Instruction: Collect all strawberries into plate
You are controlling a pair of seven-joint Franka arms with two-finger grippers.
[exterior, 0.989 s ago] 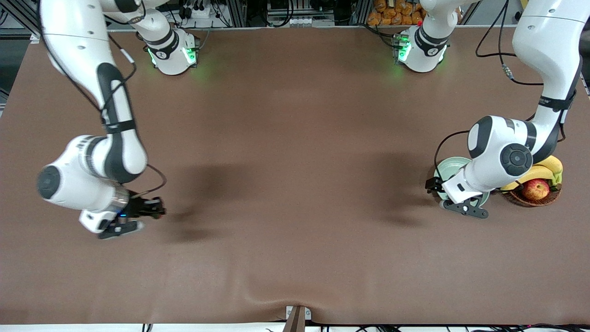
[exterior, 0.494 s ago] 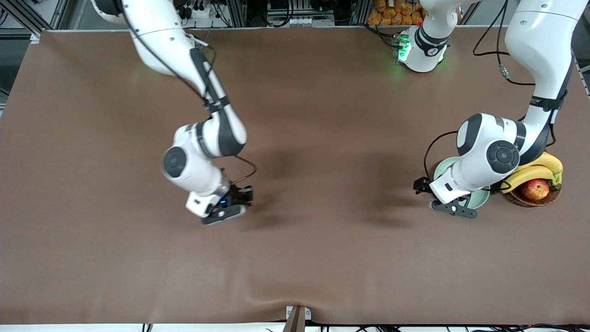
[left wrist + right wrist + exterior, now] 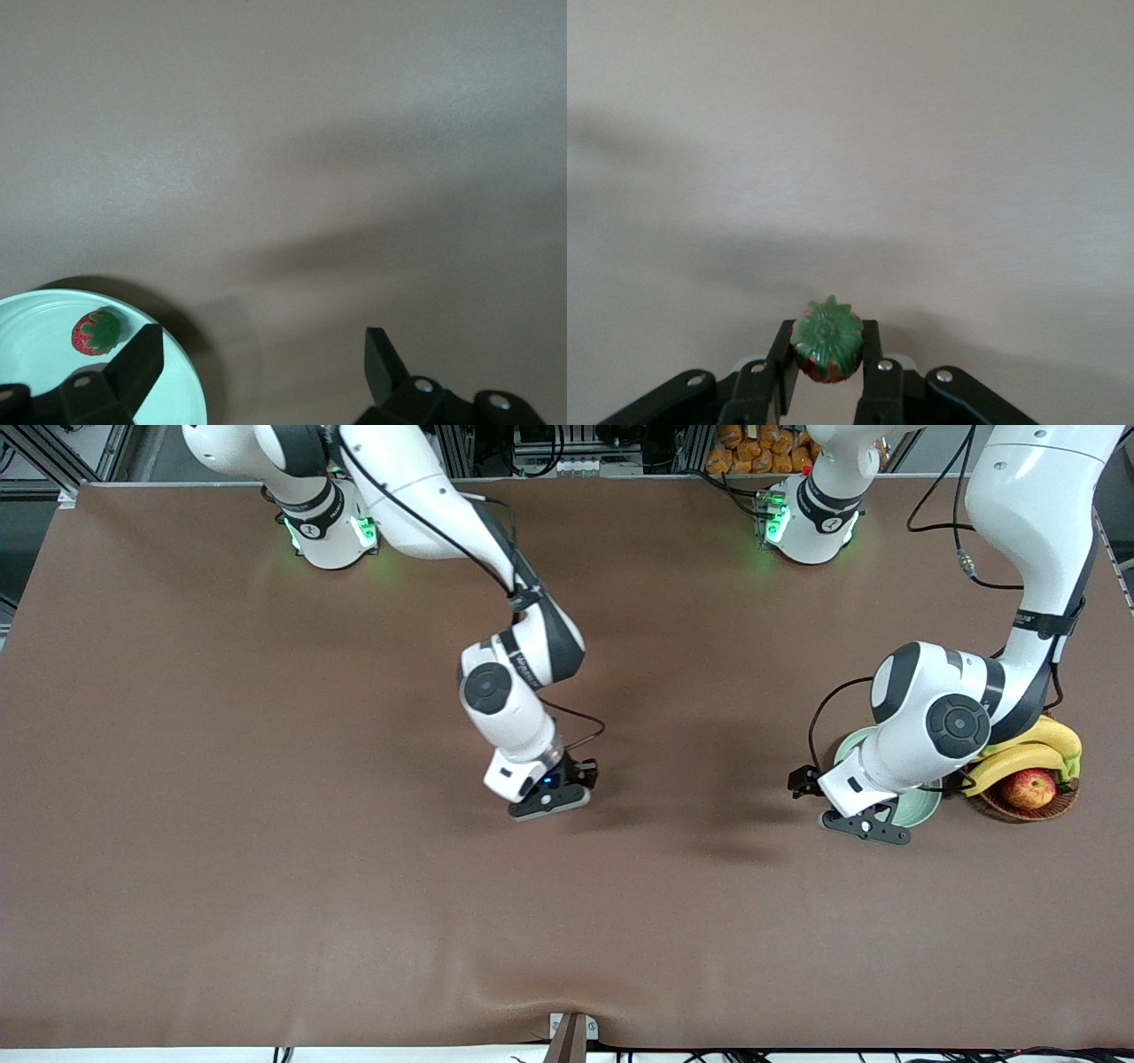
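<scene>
Over the middle of the table (image 3: 266, 921) the right gripper (image 3: 828, 376) is carrying a strawberry (image 3: 826, 351), fingers clamped tight on it, green top facing out. So this looks like the transport step: berry picked, heading for the plate (image 3: 921, 808), which is sitting near the left arm's end of the table, right beside the basket (image 3: 1019, 810) with the banana and apple. One strawberry in the plate (image 3: 96, 330) is already showing in the left wrist view. The left gripper (image 3: 261, 363) is hanging over the plate's rim with fingers spread wide, holding nothing. Next the right arm probably needs to set the berry down mid-table, so the left one can come over to it. Compared with a second ago, the right gripper has swung from its own end of the table to the middle, while the left has barely drifted.
</scene>
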